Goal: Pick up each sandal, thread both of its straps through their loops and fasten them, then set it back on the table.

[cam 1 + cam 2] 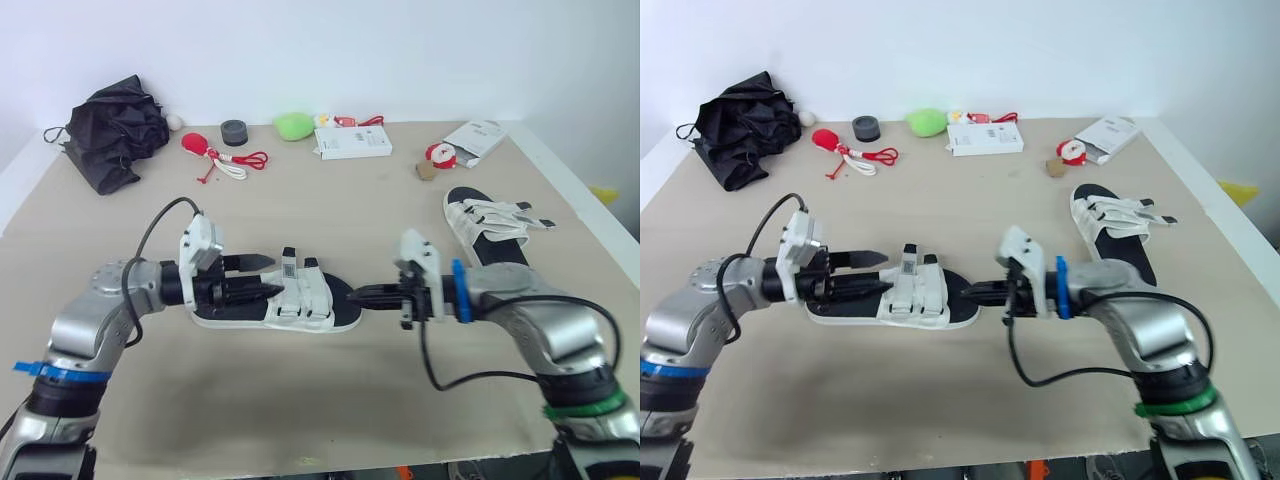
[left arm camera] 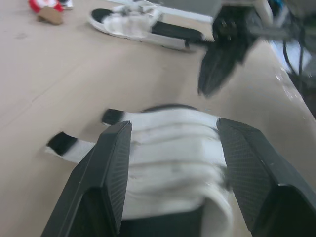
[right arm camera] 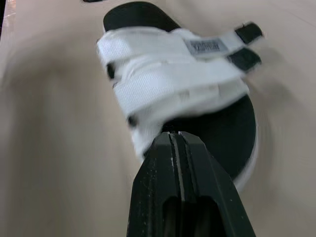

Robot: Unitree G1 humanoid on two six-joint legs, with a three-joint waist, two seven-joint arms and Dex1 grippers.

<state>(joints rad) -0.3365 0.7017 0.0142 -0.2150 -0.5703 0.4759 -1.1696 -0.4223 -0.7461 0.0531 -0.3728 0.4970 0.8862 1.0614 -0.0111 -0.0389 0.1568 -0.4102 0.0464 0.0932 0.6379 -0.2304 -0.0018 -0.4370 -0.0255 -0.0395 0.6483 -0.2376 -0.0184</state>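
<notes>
The near sandal (image 1: 290, 300) lies flat on the bench (image 1: 330, 200). Its long axis runs from my left jaws (image 1: 262, 277) to my right jaws (image 1: 365, 296), bare heel end, I judge, toward the left. My left jaws stand apart, one either side of its white straps; my right jaws are together, just off its toe. It looks light, with a stiffish sole and floppy straps, so I'd hold the sole's edges. The second sandal (image 1: 490, 228) sits well beyond its toe.

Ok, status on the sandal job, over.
Left gripper open, astride the near sandal at its straps. Right gripper shut, tip at its sole end. Sandal flat on table. Second sandal apart, far right.
</notes>
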